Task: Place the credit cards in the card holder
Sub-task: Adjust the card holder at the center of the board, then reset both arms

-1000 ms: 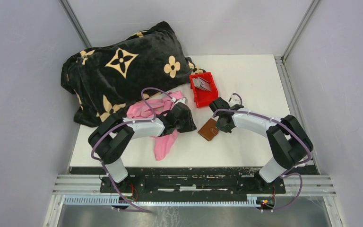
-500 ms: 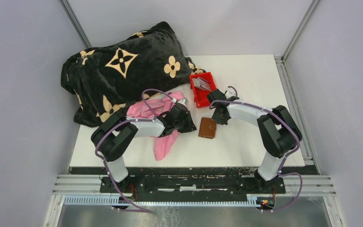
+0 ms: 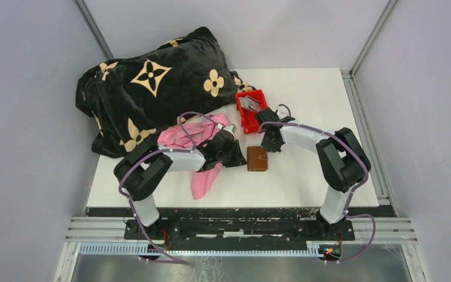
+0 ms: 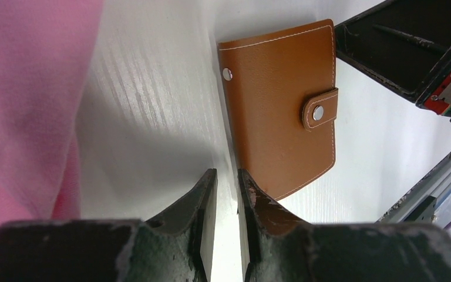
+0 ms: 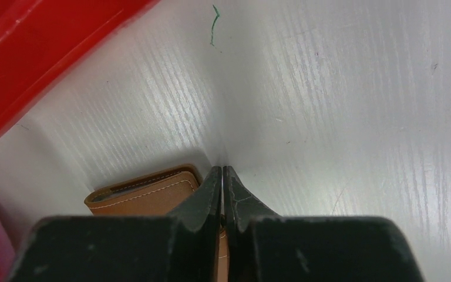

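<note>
The card holder [image 3: 257, 158] lies shut on the white surface [image 3: 305, 94], its snap tab fastened, and its long axis runs roughly away from the arm bases. It sits between the two arms. The left end effector [image 4: 226, 176] is low at the holder's left side. Its fingers [image 4: 208, 194] stand only a narrow slit apart with nothing between them. In the left wrist view one finger looks to be at the holder's near corner, though I cannot tell if it touches. The right end effector [image 5: 222, 170] hangs at the holder's far edge, fingers pressed together and empty, with the brown leather just under its tips.

The credit cards [image 3: 250, 103] are not in the holder. They lie in the red bin [image 3: 252, 120], just beyond the right end effector and well off from the left one. A pink cloth [image 3: 202, 176] lies under the left arm.

I judge the right arm better placed to fetch a card, since the bin lies straight ahead of it. The left arm sits better for steadying or opening the holder, which needs unsnapping first.
</note>
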Robot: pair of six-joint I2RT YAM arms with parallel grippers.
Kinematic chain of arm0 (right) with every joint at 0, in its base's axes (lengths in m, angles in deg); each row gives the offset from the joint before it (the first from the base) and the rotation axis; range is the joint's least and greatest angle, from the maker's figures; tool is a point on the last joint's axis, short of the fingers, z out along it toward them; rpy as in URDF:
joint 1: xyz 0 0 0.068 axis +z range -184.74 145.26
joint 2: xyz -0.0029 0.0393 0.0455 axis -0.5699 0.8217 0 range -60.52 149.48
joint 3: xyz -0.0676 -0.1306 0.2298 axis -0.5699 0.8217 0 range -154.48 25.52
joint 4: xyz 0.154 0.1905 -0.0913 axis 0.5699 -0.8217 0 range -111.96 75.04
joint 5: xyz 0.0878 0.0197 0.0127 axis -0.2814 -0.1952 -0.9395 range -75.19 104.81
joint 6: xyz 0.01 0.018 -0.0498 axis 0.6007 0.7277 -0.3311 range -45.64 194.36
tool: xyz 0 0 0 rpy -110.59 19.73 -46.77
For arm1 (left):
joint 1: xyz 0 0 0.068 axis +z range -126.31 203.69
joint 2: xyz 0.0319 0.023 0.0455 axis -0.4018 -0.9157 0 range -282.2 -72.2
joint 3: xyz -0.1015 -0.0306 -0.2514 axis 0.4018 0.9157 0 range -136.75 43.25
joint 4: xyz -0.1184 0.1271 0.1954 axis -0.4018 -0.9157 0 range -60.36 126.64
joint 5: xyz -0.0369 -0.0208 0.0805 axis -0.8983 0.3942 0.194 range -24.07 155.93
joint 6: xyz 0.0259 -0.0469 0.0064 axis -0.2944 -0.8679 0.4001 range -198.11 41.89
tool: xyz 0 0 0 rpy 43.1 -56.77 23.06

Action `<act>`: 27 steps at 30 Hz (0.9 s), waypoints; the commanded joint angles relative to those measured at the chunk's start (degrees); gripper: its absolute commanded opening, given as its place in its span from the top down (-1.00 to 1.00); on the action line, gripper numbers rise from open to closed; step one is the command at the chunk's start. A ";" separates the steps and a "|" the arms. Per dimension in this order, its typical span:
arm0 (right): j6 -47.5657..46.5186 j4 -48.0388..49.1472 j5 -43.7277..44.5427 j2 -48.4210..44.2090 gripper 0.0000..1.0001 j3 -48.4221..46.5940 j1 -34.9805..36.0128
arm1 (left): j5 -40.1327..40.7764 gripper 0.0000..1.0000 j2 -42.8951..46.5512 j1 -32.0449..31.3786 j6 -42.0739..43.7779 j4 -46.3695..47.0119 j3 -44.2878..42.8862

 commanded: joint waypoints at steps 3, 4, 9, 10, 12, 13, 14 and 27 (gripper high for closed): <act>-4.78 -0.92 3.35 -4.24 0.78 -3.13 -1.32 | 4.53 0.42 1.58 -0.37 1.50 -5.43 -2.92; -5.95 -1.32 3.76 -5.41 0.75 -3.26 -1.75 | 6.67 0.40 2.46 -0.32 2.03 -7.36 -3.55; -11.85 -4.35 7.65 -11.67 0.54 -4.26 -4.02 | 18.03 0.32 7.96 0.28 4.98 -16.27 -6.06; -13.13 -4.46 8.35 -13.20 0.49 -4.16 -4.68 | 19.97 0.30 9.28 0.56 5.69 -17.73 -6.41; -16.15 -3.98 9.80 -16.49 0.35 -3.25 -5.85 | 24.23 0.24 12.13 1.01 7.41 -20.35 -7.23; -17.56 -3.85 10.73 -18.27 0.17 -2.82 -6.31 | 26.48 0.21 13.71 1.21 8.50 -21.62 -7.70; -18.91 -3.75 11.96 -19.84 0.03 -2.37 -6.76 | 28.33 0.19 15.80 1.35 9.60 -22.41 -8.02; -23.26 -6.83 15.53 -29.50 -0.80 -1.74 -8.31 | 48.21 -0.98 40.38 4.35 20.00 -8.15 6.81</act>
